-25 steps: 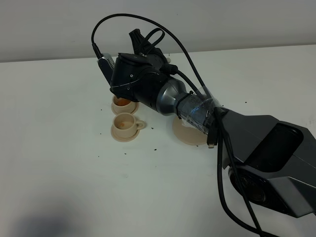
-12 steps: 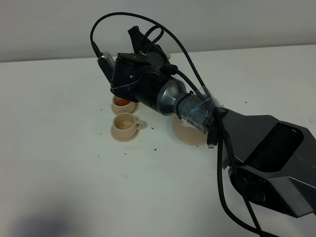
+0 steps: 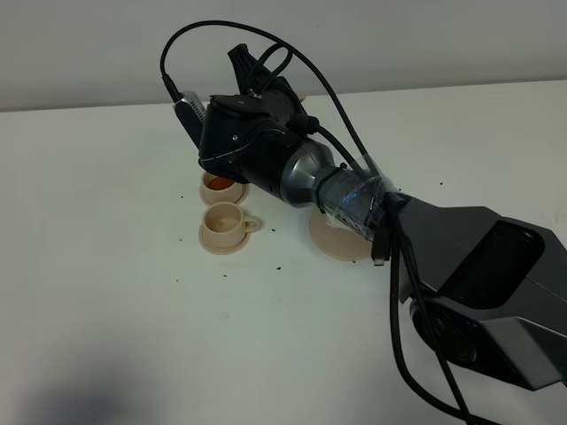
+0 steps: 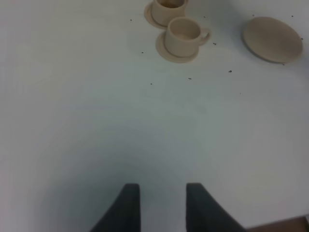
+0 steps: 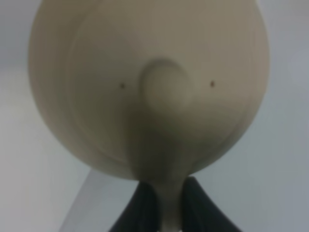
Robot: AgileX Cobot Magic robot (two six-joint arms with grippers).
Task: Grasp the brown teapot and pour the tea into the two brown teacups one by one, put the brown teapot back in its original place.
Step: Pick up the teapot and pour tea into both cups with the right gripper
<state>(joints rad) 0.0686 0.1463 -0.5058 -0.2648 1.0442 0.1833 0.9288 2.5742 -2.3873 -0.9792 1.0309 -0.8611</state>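
Note:
The brown teapot (image 5: 149,87) fills the right wrist view, lid knob toward the camera. My right gripper (image 5: 166,195) is shut on its loop handle. In the high view the right gripper (image 3: 252,75) hangs behind the two brown teacups, and the wrist hides most of the teapot. The far teacup (image 3: 217,184) holds orange-brown tea. The near teacup (image 3: 223,221) looks pale inside. Each stands on a small saucer. The wide saucer (image 3: 335,241), the original place, lies bare under the right forearm. My left gripper (image 4: 163,189) hovers over the table, fingers a little apart around nothing.
Small dark specks (image 3: 277,265) lie scattered on the white table (image 3: 133,310) around the cups. The right arm's cables (image 3: 403,354) loop over the forearm. A pale wall (image 3: 399,44) runs along the table's back edge.
The right gripper with the teapot has crept slightly up and toward the back. The cups, the wide saucer and the left arm have not moved.

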